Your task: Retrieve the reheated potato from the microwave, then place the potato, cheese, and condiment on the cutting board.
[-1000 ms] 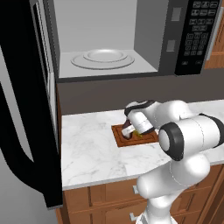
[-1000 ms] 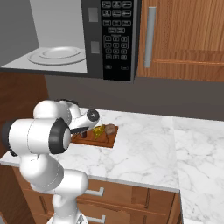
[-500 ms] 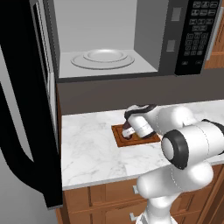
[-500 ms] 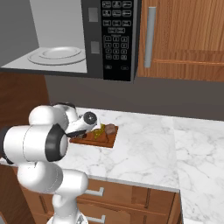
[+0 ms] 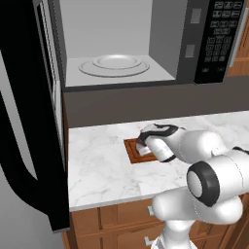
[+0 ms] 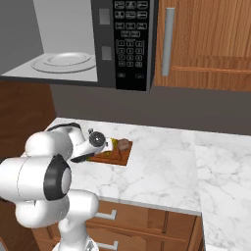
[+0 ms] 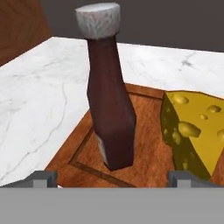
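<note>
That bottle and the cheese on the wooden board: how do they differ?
The condiment bottle is dark brown, while the cheese is yellow with holes. The bottle is tall and narrow with a pale cap; the cheese is a squat wedge, reaching about half as high. The bottle stands upright, leaning a little in the hand view; the cheese sits on a flat face. Both rest on the cutting board, close together but apart.

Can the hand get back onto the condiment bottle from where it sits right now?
Probably yes. The condiment bottle stands upright on the cutting board straight ahead of the open hand, with nothing between them. The cheese sits beside the bottle, apart from it, though close enough to crowd one finger.
</note>
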